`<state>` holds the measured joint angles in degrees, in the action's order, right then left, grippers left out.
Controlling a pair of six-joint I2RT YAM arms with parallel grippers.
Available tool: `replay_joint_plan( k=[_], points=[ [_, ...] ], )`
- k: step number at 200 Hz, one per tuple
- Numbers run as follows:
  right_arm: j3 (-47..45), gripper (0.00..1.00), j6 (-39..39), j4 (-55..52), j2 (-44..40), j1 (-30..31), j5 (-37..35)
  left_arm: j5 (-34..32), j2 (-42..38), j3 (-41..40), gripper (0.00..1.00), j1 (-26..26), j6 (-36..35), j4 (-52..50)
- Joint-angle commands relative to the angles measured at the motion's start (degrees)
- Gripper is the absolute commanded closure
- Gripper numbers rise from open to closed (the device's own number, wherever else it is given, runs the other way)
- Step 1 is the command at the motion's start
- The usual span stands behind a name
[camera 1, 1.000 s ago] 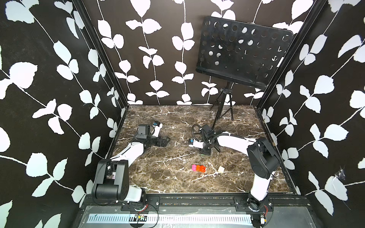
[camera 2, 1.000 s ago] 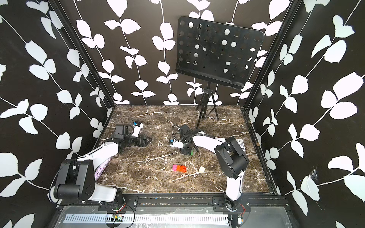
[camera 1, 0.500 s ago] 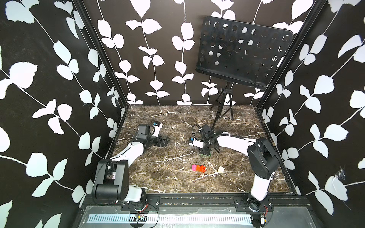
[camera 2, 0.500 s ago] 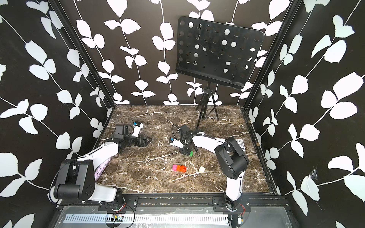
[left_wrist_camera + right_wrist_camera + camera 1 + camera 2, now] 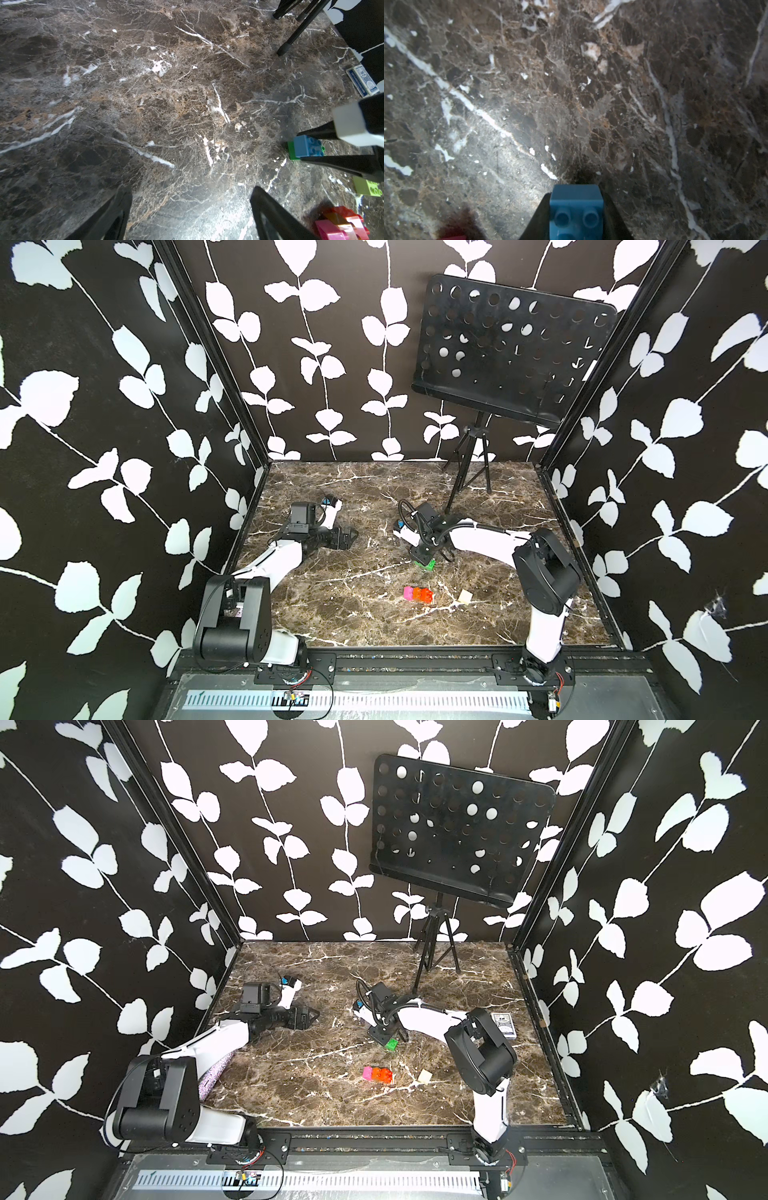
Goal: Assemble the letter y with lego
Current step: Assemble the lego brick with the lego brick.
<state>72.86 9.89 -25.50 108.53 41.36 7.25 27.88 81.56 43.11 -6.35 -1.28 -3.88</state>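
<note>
The right gripper [image 5: 300, 146] has its jaws clamped on just the blue brick [image 5: 576, 207], so the green brick [image 5: 428, 565] stuck beneath could peel off short of the pink-and-orange stem [image 5: 418, 594] on the tabletop [image 5: 357, 614]; the left gripper [image 5: 191, 190] idles, jaws apart.

No words or numbers can be read anywhere. The blue-and-white card box [image 5: 363, 83] on the worktop [image 5: 166, 104] bears print along its border, too blurred to make out, and too small in a top view.
</note>
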Motion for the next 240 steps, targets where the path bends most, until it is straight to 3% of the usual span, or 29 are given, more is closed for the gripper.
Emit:
replay_joint_plan(
  k=[1, 88, 116, 159, 216, 240],
  points=[
    [-2.8, 0.78, -5.6, 0.0, 0.8, 0.0, -3.2, 0.9, -2.1, -0.5, 0.09, -0.2, 0.1, 1.0],
    [-5.3, 0.78, -12.6, -0.7, 0.2, 0.1, -5.5, 0.8, -2.1, -0.6, 0.09, -0.2, 0.1, 0.9],
    [-6.8, 0.77, -11.5, -0.3, 0.5, 0.2, -3.3, 0.9, -2.4, -0.7, 0.09, -0.2, 0.0, 0.9],
    [-6.9, 0.78, -11.6, -2.8, 2.4, 2.0, -8.4, 0.6, -2.6, -0.7, 0.09, -0.2, -0.2, 0.9],
    [-8.8, 0.79, -11.5, -0.4, 3.2, 2.4, -3.9, 0.6, -2.8, -0.8, 0.09, -0.2, -0.2, 0.9],
    [-9.3, 0.79, -16.6, 0.4, 3.4, 1.6, -2.9, 0.5, -3.0, -0.7, 0.09, -0.2, -0.2, 0.9]
  ],
)
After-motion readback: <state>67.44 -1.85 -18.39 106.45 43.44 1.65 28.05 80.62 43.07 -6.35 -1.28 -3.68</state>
